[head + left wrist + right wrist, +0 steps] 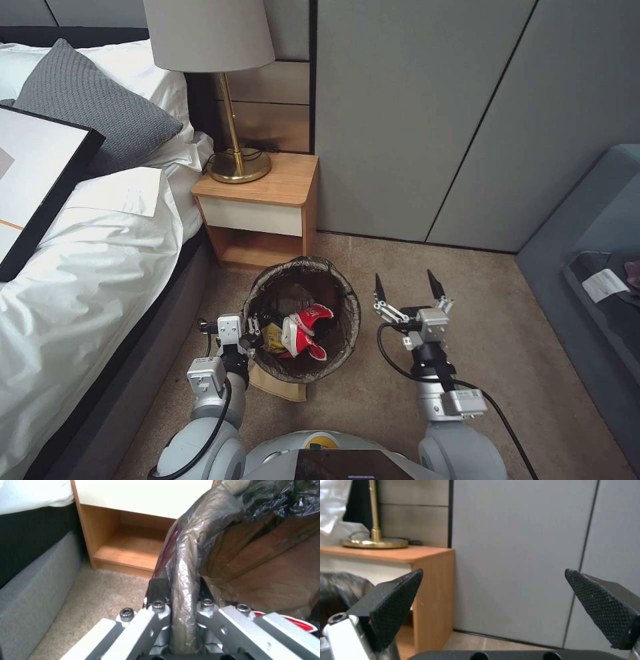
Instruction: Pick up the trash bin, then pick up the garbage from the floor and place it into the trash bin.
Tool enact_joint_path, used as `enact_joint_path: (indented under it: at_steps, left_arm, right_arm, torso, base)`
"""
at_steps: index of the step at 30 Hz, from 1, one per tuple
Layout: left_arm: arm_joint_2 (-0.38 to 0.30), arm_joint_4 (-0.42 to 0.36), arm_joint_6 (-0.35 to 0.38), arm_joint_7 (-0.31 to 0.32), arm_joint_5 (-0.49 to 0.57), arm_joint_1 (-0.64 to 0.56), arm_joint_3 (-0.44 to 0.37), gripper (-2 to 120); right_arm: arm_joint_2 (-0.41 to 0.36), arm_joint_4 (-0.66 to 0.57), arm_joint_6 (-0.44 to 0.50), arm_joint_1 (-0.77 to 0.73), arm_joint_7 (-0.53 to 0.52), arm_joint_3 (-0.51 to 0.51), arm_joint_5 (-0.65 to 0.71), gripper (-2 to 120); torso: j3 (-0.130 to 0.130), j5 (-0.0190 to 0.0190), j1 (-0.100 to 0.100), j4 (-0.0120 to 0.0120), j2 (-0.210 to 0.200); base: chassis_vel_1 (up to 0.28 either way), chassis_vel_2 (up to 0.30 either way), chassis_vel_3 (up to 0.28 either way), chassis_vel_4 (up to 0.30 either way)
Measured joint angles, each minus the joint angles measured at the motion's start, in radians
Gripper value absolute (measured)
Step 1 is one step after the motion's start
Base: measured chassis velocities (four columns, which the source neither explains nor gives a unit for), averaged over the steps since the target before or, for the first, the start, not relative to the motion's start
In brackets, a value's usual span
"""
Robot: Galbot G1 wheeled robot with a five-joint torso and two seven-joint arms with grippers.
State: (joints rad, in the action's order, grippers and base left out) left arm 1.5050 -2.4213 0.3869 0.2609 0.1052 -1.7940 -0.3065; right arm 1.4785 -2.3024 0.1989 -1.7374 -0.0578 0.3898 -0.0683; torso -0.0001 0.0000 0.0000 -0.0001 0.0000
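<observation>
We see the bin (pixel 301 320) held up off the floor (pixel 467 347) before the nightstand (pixel 257 210), cups (pixel 305 331) inside it, the bed (pixel 87 253) to its left. Our left hand (pixel 252 327) pinches its left rim; our right hand (pixel 407 288) hangs spread just right of it. A lamp (pixel 230 93) stands on the nightstand.

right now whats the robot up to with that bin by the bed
The left gripper is clamped on the rim of the trash bin, which is held up above the carpet in front of the nightstand. Crushed red-and-white cups and a yellow wrapper lie inside. The right gripper hovers open and empty beside the bin.
</observation>
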Motion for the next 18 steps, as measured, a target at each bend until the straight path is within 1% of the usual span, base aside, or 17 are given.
enact_joint_path:
  at_steps: [2, 3, 4, 6, 9, 18]
  left_arm:
    - [0.0, 0.0, 0.0, 0.0, 0.0, 0.0, 0.0, 2]
    - [0.0, 0.0, 0.0, 0.0, 0.0, 0.0, 0.0, 2]
    - [0.0, 0.0, 0.0, 0.0, 0.0, 0.0, 0.0, 2]
    - [0.0, 0.0, 0.0, 0.0, 0.0, 0.0, 0.0, 2]
    - [0.0, 0.0, 0.0, 0.0, 0.0, 0.0, 0.0, 2]
    - [0.0, 0.0, 0.0, 0.0, 0.0, 0.0, 0.0, 2]
  right_arm:
    - [0.042, -0.006, 0.028, -0.052, 0.001, 0.03, -0.025, 100]
    - [0.05, -0.004, 0.051, -0.072, 0.002, 0.046, -0.034, 100]
    - [0.05, -0.004, 0.051, -0.072, 0.002, 0.046, -0.034, 100]
    - [0.051, 0.011, 0.091, -0.106, 0.003, 0.084, -0.034, 100]
    - [0.048, 0.018, 0.107, -0.11, 0.005, 0.104, -0.023, 100]
    - [0.046, 0.029, 0.107, -0.096, 0.013, 0.107, -0.002, 100]
  torso:
    - [0.0, -0.0001, 0.0, 0.0001, 0.0]
    - [0.0, -0.0001, 0.0, 0.0, 0.0]
    - [0.0, -0.0001, 0.0, 0.0, 0.0]
    - [0.0, 0.0, 0.0, 0.0001, 0.0]
    - [0.0, 0.0, 0.0, 0.0001, 0.0]
    - [0.0, 0.0001, 0.0, 0.0, 0.0]
  base:
    - [0.0, 0.0, 0.0, 0.0]
    - [0.0, 0.0, 0.0, 0.0]
    - [0.0, 0.0, 0.0, 0.0]
    - [0.0, 0.0, 0.0, 0.0]
    - [0.0, 0.0, 0.0, 0.0]
    - [0.0, 0.0, 0.0, 0.0]
